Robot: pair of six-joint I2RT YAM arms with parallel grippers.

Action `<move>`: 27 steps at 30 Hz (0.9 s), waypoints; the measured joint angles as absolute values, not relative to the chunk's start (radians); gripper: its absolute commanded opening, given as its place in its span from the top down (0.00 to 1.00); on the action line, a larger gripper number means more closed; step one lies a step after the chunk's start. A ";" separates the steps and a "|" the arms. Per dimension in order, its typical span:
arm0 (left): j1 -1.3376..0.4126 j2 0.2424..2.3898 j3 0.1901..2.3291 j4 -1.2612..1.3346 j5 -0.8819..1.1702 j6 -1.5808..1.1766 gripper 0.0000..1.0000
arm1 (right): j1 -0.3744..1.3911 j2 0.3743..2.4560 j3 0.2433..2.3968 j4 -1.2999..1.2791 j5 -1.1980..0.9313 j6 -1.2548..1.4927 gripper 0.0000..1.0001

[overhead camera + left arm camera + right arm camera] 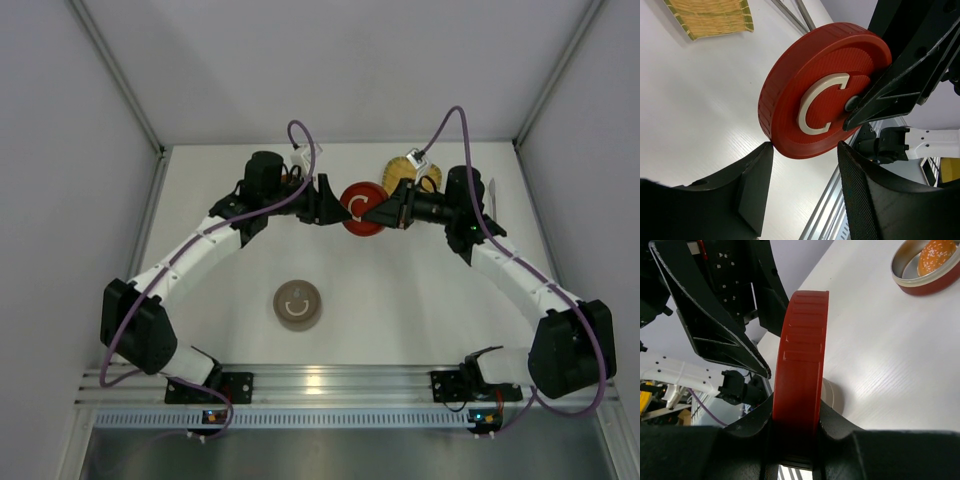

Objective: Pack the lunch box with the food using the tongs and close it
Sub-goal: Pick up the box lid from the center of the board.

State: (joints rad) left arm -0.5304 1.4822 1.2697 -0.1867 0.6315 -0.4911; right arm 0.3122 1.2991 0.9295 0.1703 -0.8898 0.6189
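Observation:
A round red lid (360, 208) with a white C hangs upright above the table's far middle. My right gripper (796, 410) is shut on its rim, seen edge-on in the right wrist view; from above the gripper (380, 212) is on the lid's right. My left gripper (805, 150) is open, its fingertips (765, 150) on either side of the lid's (825, 90) lower edge. The open lunch box (900, 277) holds an orange chunk of food (937, 252). The slim silver tongs (492, 192) lie at the far right.
A yellow woven tray (398, 170) sits behind the right wrist, and shows in the left wrist view too (710, 17). A brown round tin (298, 304) with a smiley face lies nearer the arm bases. White walls enclose the table on three sides.

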 measured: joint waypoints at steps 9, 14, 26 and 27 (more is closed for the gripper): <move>-0.531 1.482 1.274 -0.206 0.615 -0.472 0.42 | 0.318 1.301 0.931 0.103 -0.829 0.536 1.00; -0.537 1.478 1.276 -0.194 0.649 -0.469 0.46 | 0.324 1.308 0.931 0.053 -0.805 0.513 1.00; -0.544 1.470 1.294 -0.154 0.685 -0.480 0.46 | 0.327 1.313 0.931 0.025 -0.810 0.512 1.00; -0.544 1.470 1.294 -0.152 0.685 -0.482 0.46 | 0.327 1.313 0.931 0.026 -0.813 0.518 1.00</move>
State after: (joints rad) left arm -0.5438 1.4704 1.2942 -0.1516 0.6846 -0.4816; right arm 0.3271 1.3132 0.9314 0.0257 -0.8131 0.5179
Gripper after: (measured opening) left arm 0.535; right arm 0.221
